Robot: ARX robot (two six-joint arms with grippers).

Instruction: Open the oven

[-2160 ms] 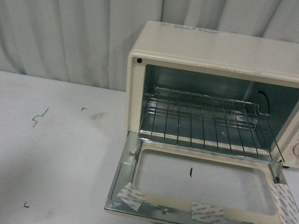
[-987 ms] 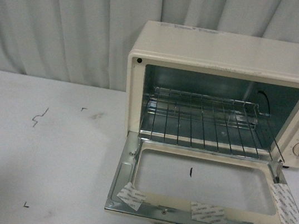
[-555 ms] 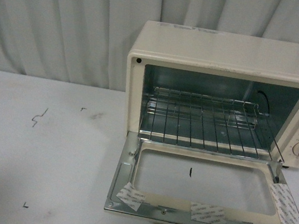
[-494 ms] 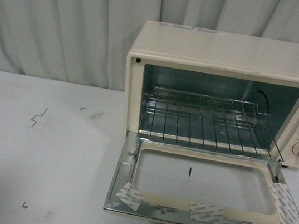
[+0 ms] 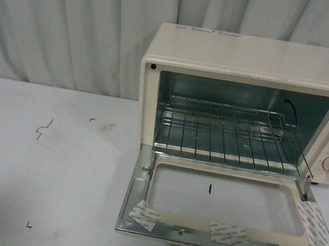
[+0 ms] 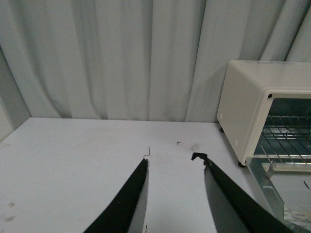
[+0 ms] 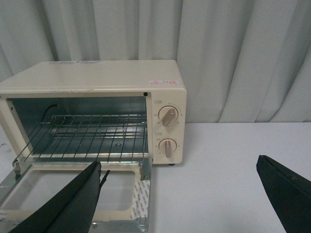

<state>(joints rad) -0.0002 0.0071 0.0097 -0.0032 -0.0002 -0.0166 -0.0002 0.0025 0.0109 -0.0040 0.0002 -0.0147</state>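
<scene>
Left gripper [image 6: 175, 194] w/ jaws spread a moderate gap, right gripper [image 7: 180, 194] spread very wide, both holding nothing and seen only in wrist views; front view shows neither arm. Oven [image 5: 248, 61] sits right of center in front view, door [image 5: 222, 234] dropped flat, wire rack [image 5: 224, 135] inside; right wrist view alone shows both knobs [image 7: 167, 116] whole. White table [image 5: 40, 166] w/ small dark marks, pale curtain [image 5: 69, 16] behind; door handle mostly hidden under door's lower edge, oven's right side cut off.

It looked like a test room, not a real kitchen. A plain white counter [image 5: 52, 168] had small black pen marks [image 5: 43, 128], and a grey curtain [image 5: 74, 23] hung behind it.
</scene>
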